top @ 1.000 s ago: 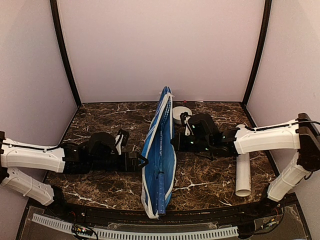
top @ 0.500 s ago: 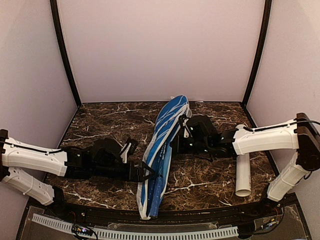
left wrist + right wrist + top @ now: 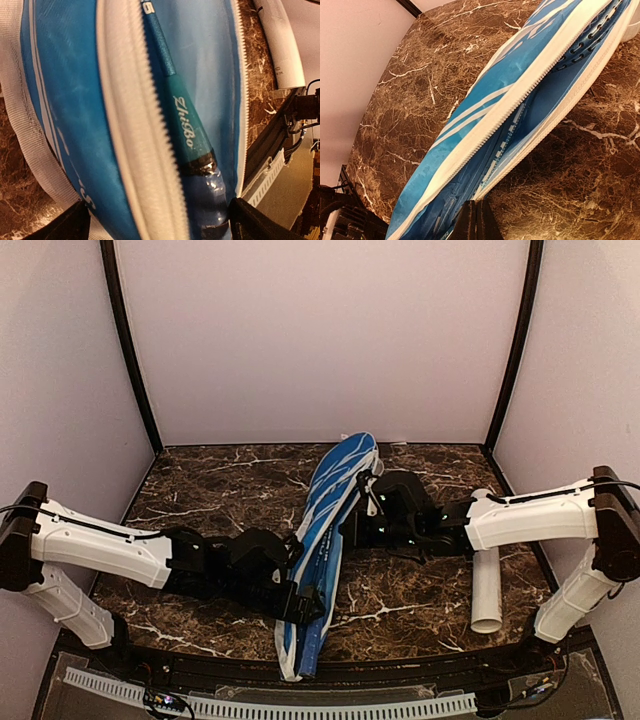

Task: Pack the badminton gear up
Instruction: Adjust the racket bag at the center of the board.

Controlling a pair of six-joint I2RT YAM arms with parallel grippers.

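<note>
**Left gripper** (image 3: 160,222): the jaws stand wide apart and hold nothing. They straddle the near end of the cover (image 3: 322,525), low over the table (image 3: 210,485).

**Cover:** it lies along the middle of the table, its near end at the front edge and its far end leaning right. The zip is open. We judge it light, soft and floppy, so it is likely to sag unless held at two places. The woven white trim beside the zip is the sound place to grip, since the glossy panels look slippery. It is bright blue with white stripes.

**Racket** (image 3: 187,135): it sits inside the cover with the handle toward the near end. We judge it light and stiff, with delicate strings, so it should be taken by the handle. The handle is teal with white script. We cannot tell whether a second racket lies beneath it.

**Right gripper** (image 3: 475,217): it is closed and appears to pinch the cover's lower trim. The view is too close to be certain.

**Tube** (image 3: 487,585): it is long and white and lies on the table well right of the cover. We judge it rigid, light and apt to roll, so it should be gripped across the middle.
</note>
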